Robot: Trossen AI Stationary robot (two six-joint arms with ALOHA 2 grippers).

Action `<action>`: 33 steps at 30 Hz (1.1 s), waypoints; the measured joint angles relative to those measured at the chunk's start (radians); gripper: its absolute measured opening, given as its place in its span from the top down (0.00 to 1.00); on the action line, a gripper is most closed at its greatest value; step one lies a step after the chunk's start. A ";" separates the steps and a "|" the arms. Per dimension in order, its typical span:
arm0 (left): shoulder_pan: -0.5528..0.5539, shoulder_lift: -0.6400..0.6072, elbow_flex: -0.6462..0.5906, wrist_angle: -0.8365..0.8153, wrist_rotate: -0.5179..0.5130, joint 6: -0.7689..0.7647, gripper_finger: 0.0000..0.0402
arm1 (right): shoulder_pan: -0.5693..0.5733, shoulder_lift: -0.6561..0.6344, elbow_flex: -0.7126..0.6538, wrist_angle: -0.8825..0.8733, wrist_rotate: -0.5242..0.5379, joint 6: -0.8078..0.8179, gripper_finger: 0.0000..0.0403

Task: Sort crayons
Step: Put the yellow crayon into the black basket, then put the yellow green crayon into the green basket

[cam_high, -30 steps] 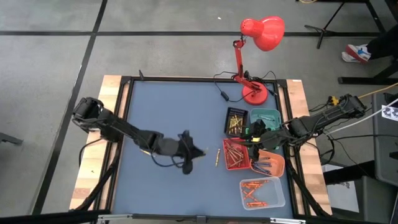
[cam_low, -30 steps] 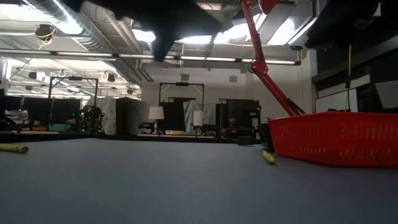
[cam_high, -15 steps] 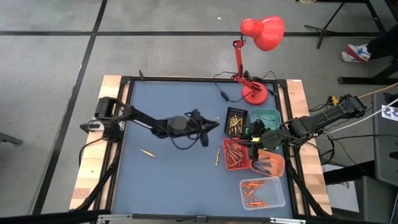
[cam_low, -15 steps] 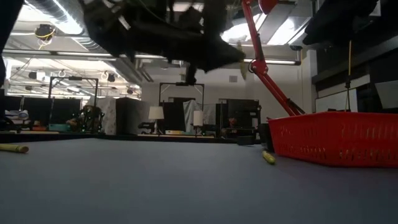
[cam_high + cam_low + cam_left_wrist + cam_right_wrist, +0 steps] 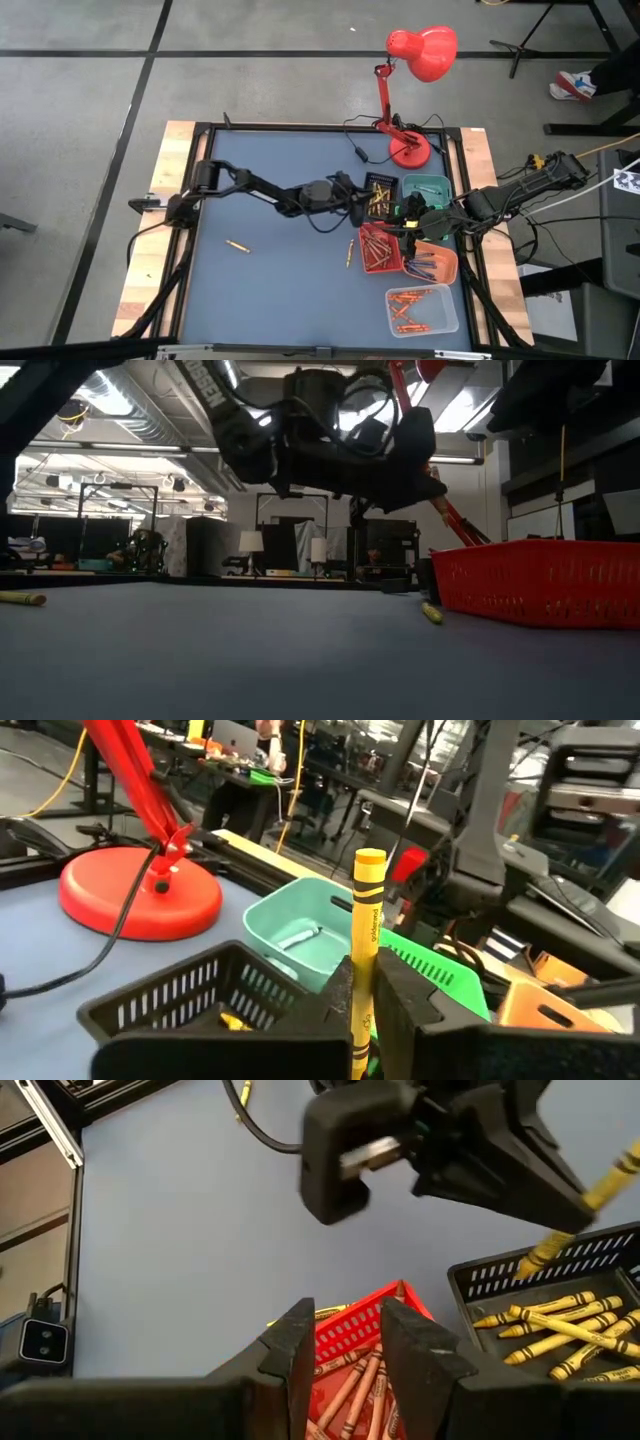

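Holding a yellow crayon point(image 5: 367, 930) clenched between its fingers, the left gripper point(image 5: 362, 203) is seen at centre frame, over the black tray point(image 5: 366, 181) already stocked with yellow crayons. The right gripper point(image 5: 408, 219) is parked, jaws apart and empty, above the red tray point(image 5: 396, 264) at right. Sorting appears well advanced: red, orange and clear trays are filled. Two strays are left on the mat point(image 5: 270, 160), one point(image 5: 236, 246) at lower left, one point(image 5: 351, 253) beside the red tray.
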 joint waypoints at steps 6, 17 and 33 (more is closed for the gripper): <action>0.012 0.023 0.039 -0.008 0.000 0.013 0.93 | 0.000 0.000 0.000 0.000 0.000 0.000 0.72; 0.013 0.017 0.039 -0.016 0.038 0.093 0.79 | 0.000 0.000 0.000 0.010 0.000 -0.002 0.72; -0.035 -0.384 0.039 -0.858 0.138 0.312 0.79 | 0.000 0.200 0.000 0.469 -0.179 -0.433 0.72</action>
